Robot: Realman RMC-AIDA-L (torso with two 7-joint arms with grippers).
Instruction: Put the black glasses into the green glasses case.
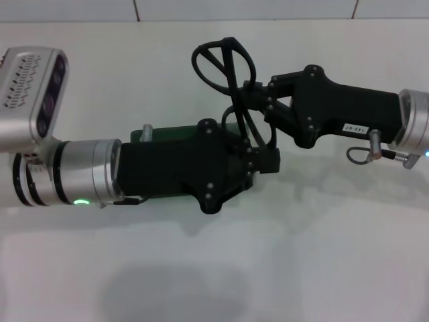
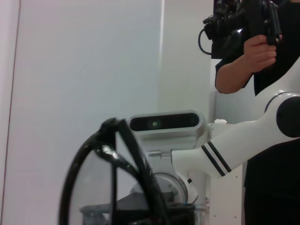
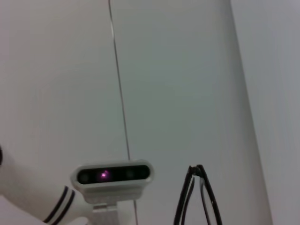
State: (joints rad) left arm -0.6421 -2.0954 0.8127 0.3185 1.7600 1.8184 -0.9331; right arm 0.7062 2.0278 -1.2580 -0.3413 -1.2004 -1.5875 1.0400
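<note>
Both arms meet over the middle of the white bench. The right hand reaches in from the right side, its black body angled toward the centre, and it is clenched on the black glasses, pinching them mid-frame, at the bridge between the two lenses. The glasses stand up from that grip, one lens toward the far side, the other toward the near side past the fingertips. They are off the bench, held in the air.

The left hand comes in from the left, silver wrist and black body lying right across the green glasses case. Only a strip of dark green shows along the far edge of that hand, so whether the case is open or shut I cannot tell. The left hand is clenched; its tip sits just below the near lens, very close to the right hand.

From the left wrist view the glasses loom large. In the right wrist view they appear edge-on, folded narrow.
</note>
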